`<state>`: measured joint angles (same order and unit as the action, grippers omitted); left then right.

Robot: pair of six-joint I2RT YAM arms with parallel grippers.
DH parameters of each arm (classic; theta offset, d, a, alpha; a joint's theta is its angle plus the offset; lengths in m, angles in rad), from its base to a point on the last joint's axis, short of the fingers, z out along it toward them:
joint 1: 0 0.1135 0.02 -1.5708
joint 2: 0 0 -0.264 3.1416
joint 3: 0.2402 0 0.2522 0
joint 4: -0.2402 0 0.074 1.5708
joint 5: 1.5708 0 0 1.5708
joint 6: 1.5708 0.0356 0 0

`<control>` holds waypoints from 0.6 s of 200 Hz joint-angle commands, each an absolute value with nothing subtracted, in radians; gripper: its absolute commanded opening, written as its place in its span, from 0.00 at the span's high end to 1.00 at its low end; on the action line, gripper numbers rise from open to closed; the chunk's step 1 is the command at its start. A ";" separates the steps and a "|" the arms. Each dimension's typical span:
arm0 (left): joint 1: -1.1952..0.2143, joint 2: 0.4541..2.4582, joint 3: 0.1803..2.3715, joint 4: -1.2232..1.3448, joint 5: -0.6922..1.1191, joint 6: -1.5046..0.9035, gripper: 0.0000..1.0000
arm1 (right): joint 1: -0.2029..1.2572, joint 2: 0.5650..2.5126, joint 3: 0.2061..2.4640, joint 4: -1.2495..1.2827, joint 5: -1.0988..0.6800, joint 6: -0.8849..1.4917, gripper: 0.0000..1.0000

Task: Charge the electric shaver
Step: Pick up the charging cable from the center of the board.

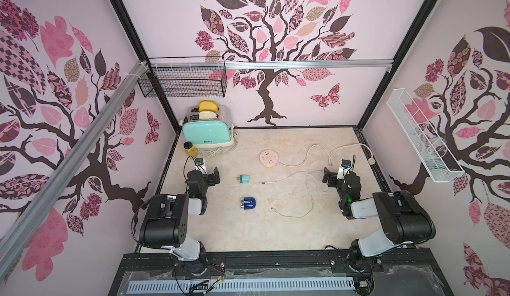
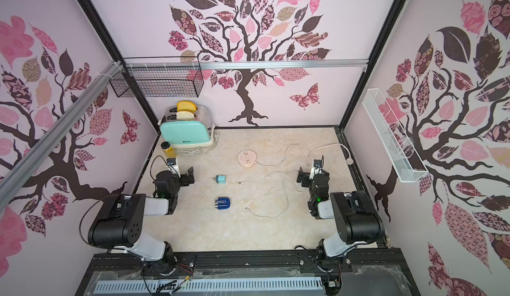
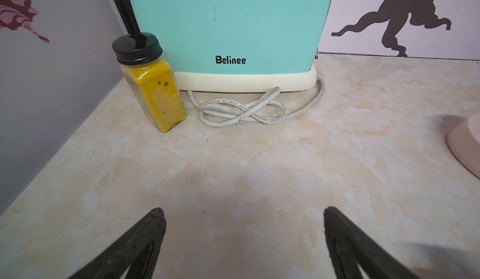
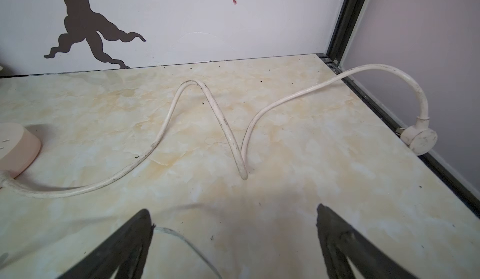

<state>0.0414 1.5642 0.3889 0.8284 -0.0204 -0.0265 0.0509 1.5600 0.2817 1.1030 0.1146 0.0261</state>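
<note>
The electric shaver [image 1: 248,204] [image 2: 223,204], dark blue with a silver head, lies on the marble table near the front middle; neither wrist view shows it. Behind it sits a teal cube adapter [image 1: 244,179]. Farther back is the round pale-pink power strip [image 1: 270,158] [image 4: 18,147]. A thin white cable [image 1: 264,183] loops between the shaver and my right arm, and a stretch of it [image 4: 181,238] runs under my right gripper [image 1: 328,174] [image 4: 233,212]. That gripper is open and empty. My left gripper [image 1: 216,176] [image 3: 241,212] is open and empty, left of the adapter.
A teal toaster [image 1: 207,133] with bread stands at the back left, its cord [image 3: 241,108] coiled in front. A yellow spice jar [image 1: 190,149] is beside it. The strip's thick cord [image 4: 220,119] snakes to a plug [image 4: 420,140] by the right wall. Wire baskets [image 1: 182,82] [image 1: 422,137] hang on the walls.
</note>
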 commanded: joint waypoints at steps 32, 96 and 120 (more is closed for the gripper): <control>0.044 1.558 0.396 0.845 -0.018 -0.029 0.02 | 0.048 1.549 0.302 1.107 0.112 0.036 0.01; 0.044 1.559 0.397 0.842 -0.018 -0.031 0.02 | 0.048 1.551 0.304 1.105 0.112 0.035 0.01; 0.043 1.559 0.397 0.842 -0.018 -0.031 0.02 | 0.049 1.551 0.303 1.106 0.111 0.036 0.01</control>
<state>0.0414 1.5642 0.3889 0.8284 -0.0204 -0.0269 0.0509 1.5600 0.2817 1.1034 0.1146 0.0261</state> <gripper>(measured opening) 0.982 0.992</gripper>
